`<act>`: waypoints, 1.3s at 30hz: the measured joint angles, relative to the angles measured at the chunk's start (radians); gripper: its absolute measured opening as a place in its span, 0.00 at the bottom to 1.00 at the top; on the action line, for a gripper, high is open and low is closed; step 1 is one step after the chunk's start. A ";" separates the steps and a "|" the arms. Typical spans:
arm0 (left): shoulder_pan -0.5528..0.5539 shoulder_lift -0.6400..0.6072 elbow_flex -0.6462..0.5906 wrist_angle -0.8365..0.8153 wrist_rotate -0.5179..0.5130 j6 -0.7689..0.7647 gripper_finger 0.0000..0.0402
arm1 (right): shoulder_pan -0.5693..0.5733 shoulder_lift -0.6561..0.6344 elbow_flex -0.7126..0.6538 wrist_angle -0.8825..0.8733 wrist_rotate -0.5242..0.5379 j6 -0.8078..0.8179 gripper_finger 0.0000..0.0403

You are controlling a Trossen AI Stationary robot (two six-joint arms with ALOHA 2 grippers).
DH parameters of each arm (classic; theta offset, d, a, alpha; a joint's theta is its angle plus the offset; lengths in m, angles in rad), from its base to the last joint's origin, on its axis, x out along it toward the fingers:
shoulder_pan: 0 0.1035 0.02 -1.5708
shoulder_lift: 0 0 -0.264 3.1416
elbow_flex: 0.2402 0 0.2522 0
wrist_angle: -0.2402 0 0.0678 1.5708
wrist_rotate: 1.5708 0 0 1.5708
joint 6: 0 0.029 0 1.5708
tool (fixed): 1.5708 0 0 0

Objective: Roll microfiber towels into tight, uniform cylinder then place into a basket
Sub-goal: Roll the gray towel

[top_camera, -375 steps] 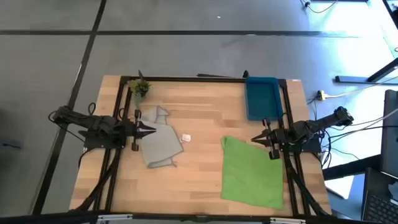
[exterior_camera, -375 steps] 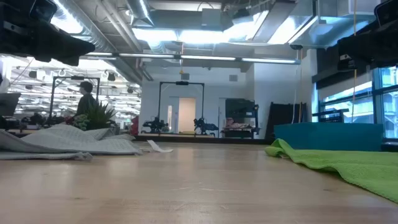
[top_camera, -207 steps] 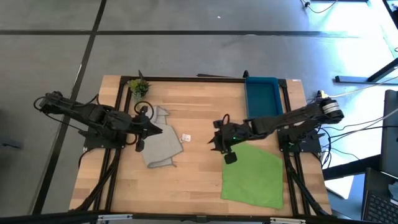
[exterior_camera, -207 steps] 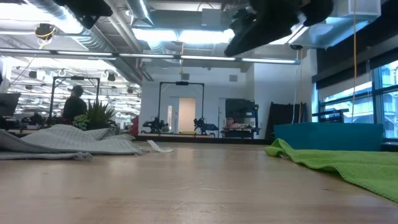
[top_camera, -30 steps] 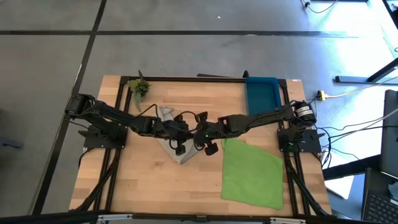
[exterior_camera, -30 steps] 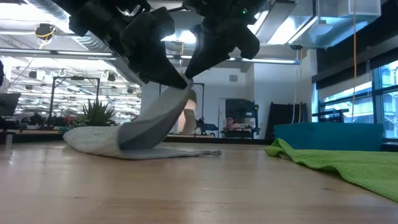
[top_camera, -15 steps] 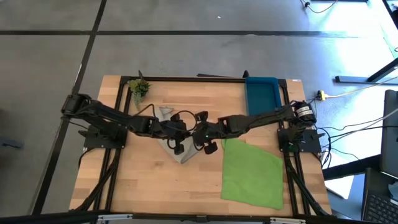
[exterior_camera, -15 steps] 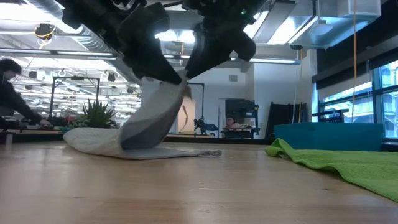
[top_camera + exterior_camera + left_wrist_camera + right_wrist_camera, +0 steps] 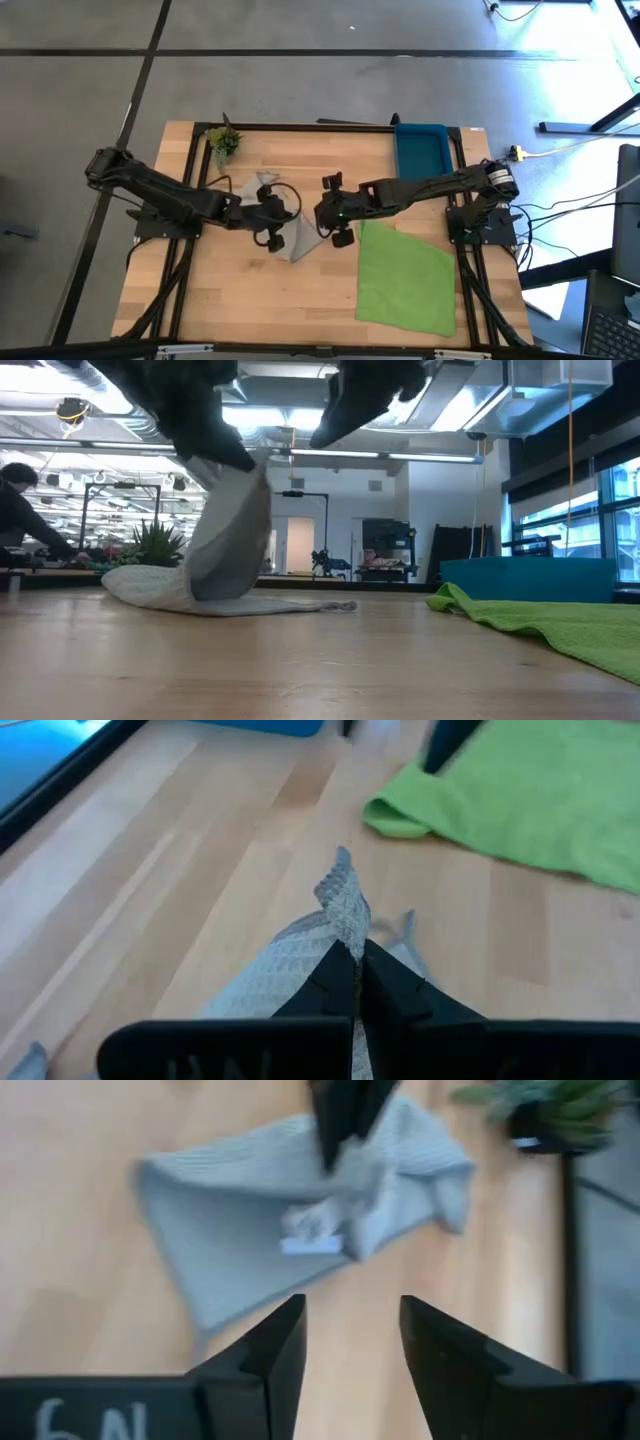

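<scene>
The grey towel (image 9: 283,237) sits just left of centre in the high view, one edge pinched up in my left gripper (image 9: 357,960), whose fingers are closed on the cloth. It hangs limp from that pinch in the low view, so I judge it light and floppy; a corner or hem gives the best hold. My right gripper (image 9: 352,1342) hovers just beside it, fingers spread and empty. The green towel (image 9: 403,278) lies lower right, the basket (image 9: 421,156) upper right.

grey towel (image 9: 288,238) corner lifted | green towel (image 9: 402,276) flat | blue basket (image 9: 421,156) empty
</scene>
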 joint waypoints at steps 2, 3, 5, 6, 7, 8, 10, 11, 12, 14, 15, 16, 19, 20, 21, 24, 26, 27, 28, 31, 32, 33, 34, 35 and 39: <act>-0.026 -0.020 0.000 -0.017 -0.029 -0.014 0.00 | -0.001 -0.002 -0.018 0.003 -0.074 0.007 0.40; -0.040 -0.027 0.000 -0.031 -0.045 -0.025 0.00 | -0.001 -0.002 -0.034 0.006 -0.103 0.006 0.40; -0.065 -0.036 0.000 -0.050 -0.071 -0.048 0.00 | 0.000 -0.002 -0.081 0.040 -0.136 0.002 0.40; -0.078 -0.042 0.000 -0.063 -0.080 -0.059 0.00 | 0.000 -0.002 -0.108 0.067 -0.139 0.002 0.40; -0.089 -0.045 0.000 -0.072 -0.088 -0.072 0.00 | 0.000 -0.002 -0.135 0.099 -0.142 0.003 0.40; -0.100 -0.045 0.000 -0.081 -0.100 -0.086 0.00 | 0.000 -0.001 -0.161 0.136 -0.142 0.004 0.40; -0.119 -0.044 0.000 -0.111 -0.112 -0.111 0.00 | -0.001 -0.001 -0.216 0.229 -0.144 0.003 0.40; -0.126 -0.044 0.000 -0.118 -0.114 -0.126 0.00 | -0.001 -0.001 -0.247 0.283 -0.154 0.002 0.40; -0.132 -0.044 0.000 -0.125 -0.115 -0.141 0.00 | -0.001 0.000 -0.278 0.333 -0.169 0.002 0.40; -0.143 -0.044 0.000 -0.144 -0.116 -0.171 0.00 | -0.001 0.001 -0.339 0.412 -0.208 0.002 0.40; -0.148 -0.044 0.000 -0.144 -0.116 -0.181 0.00 | -0.001 0.002 -0.367 0.452 -0.223 0.003 0.40; -0.152 -0.044 0.000 -0.141 -0.117 -0.186 0.00 | -0.001 0.002 -0.394 0.490 -0.231 0.003 0.40; -0.165 -0.044 0.000 -0.141 -0.119 -0.193 0.00 | 0.000 0.007 -0.471 0.585 -0.232 0.002 0.40; -0.168 -0.044 0.000 -0.140 -0.122 -0.194 0.00 | -0.001 0.010 -0.494 0.612 -0.231 0.002 0.40; -0.171 -0.044 0.000 -0.140 -0.123 -0.194 0.00 | -0.001 0.015 -0.515 0.650 -0.231 0.002 0.40; -0.172 -0.046 0.012 -0.144 -0.130 -0.194 0.00 | -0.001 0.032 -0.564 0.736 -0.230 0.006 0.40; -0.172 -0.047 0.036 -0.166 -0.131 -0.191 0.00 | -0.001 0.060 -0.574 0.775 -0.230 0.005 0.40; -0.172 -0.047 0.051 -0.190 -0.132 -0.191 0.00 | -0.001 0.071 -0.576 0.777 -0.230 0.003 0.40; -0.172 -0.047 0.065 -0.215 -0.134 -0.192 0.00 | -0.001 0.084 -0.576 0.783 -0.230 0.002 0.40; -0.172 -0.047 0.096 -0.269 -0.140 -0.193 0.00 | -0.003 0.121 -0.560 0.789 -0.230 0.002 0.40; -0.172 -0.047 0.102 -0.278 -0.140 -0.193 0.00 | -0.004 0.135 -0.555 0.792 -0.229 0.002 0.40; -0.172 -0.047 0.106 -0.281 -0.140 -0.193 0.00 | -0.003 0.149 -0.551 0.796 -0.222 0.002 0.40; -0.172 -0.047 0.108 -0.282 -0.140 -0.193 0.00 | -0.003 0.162 -0.545 0.797 -0.205 0.003 0.40; -0.172 -0.047 0.110 -0.285 -0.140 -0.194 0.00 | -0.003 0.171 -0.543 0.798 -0.189 0.005 0.40; -0.172 -0.047 0.112 -0.314 -0.139 -0.221 0.00 | -0.003 0.190 -0.535 0.798 -0.155 0.026 0.40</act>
